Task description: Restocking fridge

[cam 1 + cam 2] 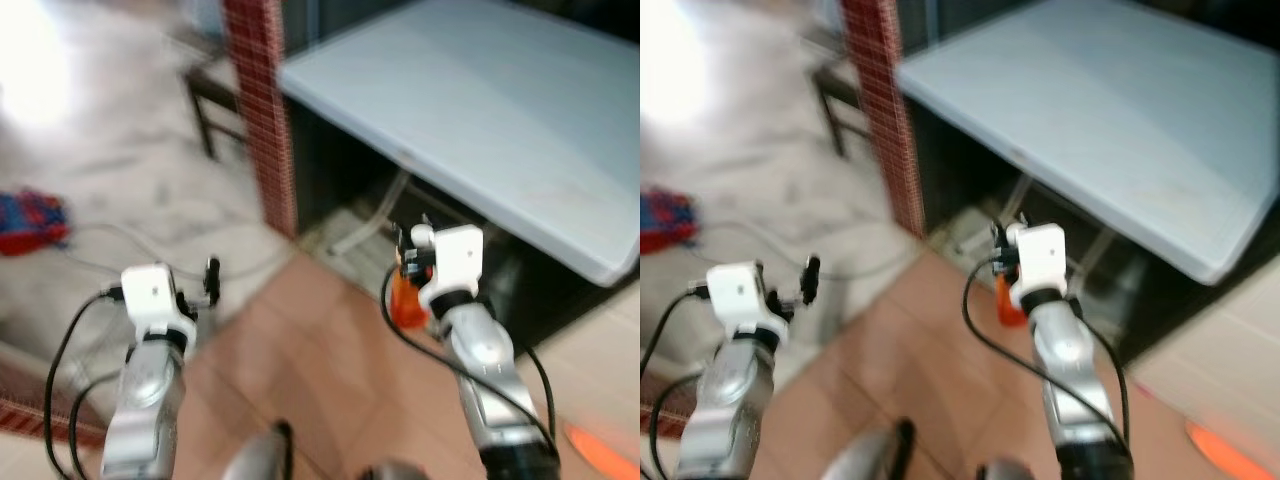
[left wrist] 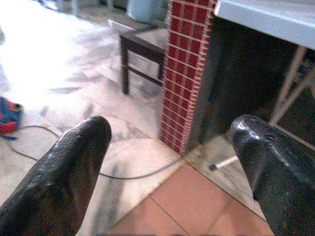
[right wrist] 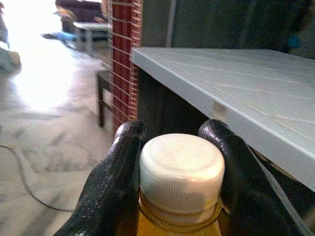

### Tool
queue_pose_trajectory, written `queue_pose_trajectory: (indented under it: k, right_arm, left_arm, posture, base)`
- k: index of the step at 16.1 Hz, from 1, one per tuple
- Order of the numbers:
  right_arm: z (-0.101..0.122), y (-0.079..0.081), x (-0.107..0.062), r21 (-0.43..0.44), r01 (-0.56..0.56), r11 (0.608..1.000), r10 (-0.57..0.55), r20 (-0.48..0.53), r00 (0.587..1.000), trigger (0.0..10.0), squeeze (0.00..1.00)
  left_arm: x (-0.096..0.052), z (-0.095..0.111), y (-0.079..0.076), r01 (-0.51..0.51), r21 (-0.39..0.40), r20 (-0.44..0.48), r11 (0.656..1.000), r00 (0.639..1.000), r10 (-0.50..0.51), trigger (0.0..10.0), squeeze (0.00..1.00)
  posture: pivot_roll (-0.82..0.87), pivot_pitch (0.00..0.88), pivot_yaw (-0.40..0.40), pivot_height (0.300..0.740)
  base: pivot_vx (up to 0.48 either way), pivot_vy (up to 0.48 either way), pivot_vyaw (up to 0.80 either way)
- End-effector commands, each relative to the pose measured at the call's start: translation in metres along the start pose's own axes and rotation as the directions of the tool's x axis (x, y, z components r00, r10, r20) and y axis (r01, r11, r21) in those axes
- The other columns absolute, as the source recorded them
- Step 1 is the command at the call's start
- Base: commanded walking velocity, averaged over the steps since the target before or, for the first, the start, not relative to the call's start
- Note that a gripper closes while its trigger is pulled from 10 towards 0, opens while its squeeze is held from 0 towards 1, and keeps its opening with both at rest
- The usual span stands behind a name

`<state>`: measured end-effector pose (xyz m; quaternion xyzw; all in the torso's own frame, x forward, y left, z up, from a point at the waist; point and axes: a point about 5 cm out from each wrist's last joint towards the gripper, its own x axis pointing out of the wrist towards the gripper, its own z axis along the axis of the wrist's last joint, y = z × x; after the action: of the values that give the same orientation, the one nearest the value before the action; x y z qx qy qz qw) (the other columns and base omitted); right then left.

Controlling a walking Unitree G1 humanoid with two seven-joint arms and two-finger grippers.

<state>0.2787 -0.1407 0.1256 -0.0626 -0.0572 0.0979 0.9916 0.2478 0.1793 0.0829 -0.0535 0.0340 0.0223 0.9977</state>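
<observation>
My right gripper point(image 3: 179, 172) is shut on an orange juice bottle point(image 1: 406, 300) with a white screw cap point(image 3: 181, 174); both black fingers point(image 3: 110, 189) press the neck just under the cap. In the eye views the bottle hangs in front of my right wrist, over the tiled floor near the table's edge. My left gripper point(image 2: 170, 172) stands open with nothing between its fingers point(image 2: 64, 182), held out low at the left point(image 1: 205, 285). No fridge can be made out; the eye views are blurred.
A pale grey table point(image 1: 480, 110) spreads ahead on the right, dark space beneath it. A red brick pillar point(image 1: 262, 110) stands beside its corner, a dark stool point(image 1: 215, 90) behind. A cable point(image 1: 130, 240) and a red-blue bundle point(image 1: 30, 222) lie on the floor at left.
</observation>
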Motion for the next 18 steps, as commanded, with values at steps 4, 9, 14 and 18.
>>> queue_pose_trajectory:
  k: [4,9,14,18]
  right_arm:
    - [0.013,0.006,0.008,0.030,-0.017,0.999,0.015,0.063,0.998,10.0,0.00]
    - [0.011,0.006,0.010,0.036,-0.032,0.999,0.030,0.061,0.998,10.0,0.00]
    - [0.014,0.010,0.016,0.040,-0.042,0.998,0.039,0.074,0.996,10.0,0.00]
    - [0.014,0.009,0.017,0.035,-0.052,0.998,0.050,0.076,0.996,10.0,0.00]
  left_arm:
    - [0.003,0.006,-0.003,0.025,0.001,0.004,1.000,1.000,-0.025,10.0,0.00]
    - [0.004,0.007,-0.003,0.004,0.013,0.018,1.000,1.000,-0.004,10.0,0.00]
    - [0.009,0.009,-0.002,-0.048,0.064,0.034,0.997,0.998,0.046,10.0,0.00]
    - [0.008,0.008,-0.003,-0.054,0.060,0.033,0.997,0.998,0.052,10.0,0.00]
  posture:
    - [0.04,0.099,0.046,0.740]
    - [0.06,0.098,0.023,0.740]
    - [0.07,0.086,0.015,0.740]
    - [0.06,0.079,0.012,0.740]
  base:
    - [0.000,0.000,0.80]
    - [0.000,0.000,0.80]
    - [0.000,0.000,0.80]
    - [0.000,0.000,0.80]
